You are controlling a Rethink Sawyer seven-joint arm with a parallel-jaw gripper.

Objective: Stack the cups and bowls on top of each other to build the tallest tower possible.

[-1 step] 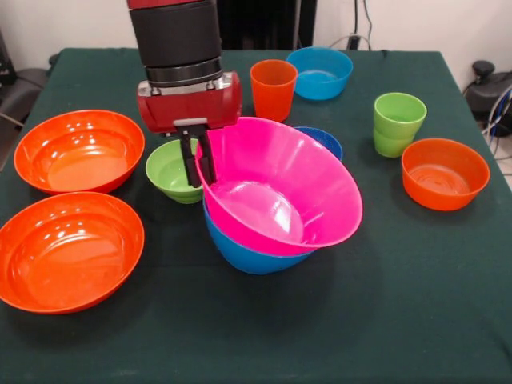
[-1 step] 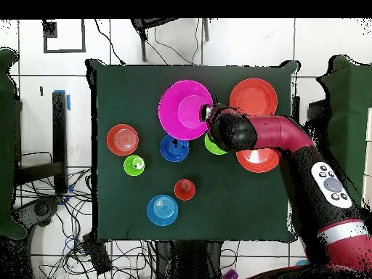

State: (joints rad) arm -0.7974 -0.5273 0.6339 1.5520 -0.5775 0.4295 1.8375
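The large pink bowl (image 1: pixel 280 188) sits tilted inside the large blue bowl (image 1: pixel 248 254) near the middle of the green table (image 1: pixel 400 320), its mouth tipped toward the camera in the front view. The gripper (image 1: pixel 197 164) pinches the pink bowl's rim, one dark finger inside the wall and one outside. Just beside the pink bowl, behind the fingers, is a small lime green bowl (image 1: pixel 170 172); the overhead view shows only a sliver of it (image 2: pixel 212 147) under the arm. A dark blue bowl (image 1: pixel 326 140) peeks out behind the pink rim in the front view, while from above it shows whole (image 2: pixel 174 148). Farther from the pink bowl on the gripper's side lie two large orange bowls (image 1: pixel 78 150) (image 1: pixel 68 250); from above the arm covers part of one. Beyond the pink bowl stand an orange cup (image 1: pixel 273 88) and a light blue bowl (image 1: pixel 319 72). On the other side stand stacked lime green cups (image 1: pixel 398 122) and a smaller orange bowl (image 1: pixel 445 173).
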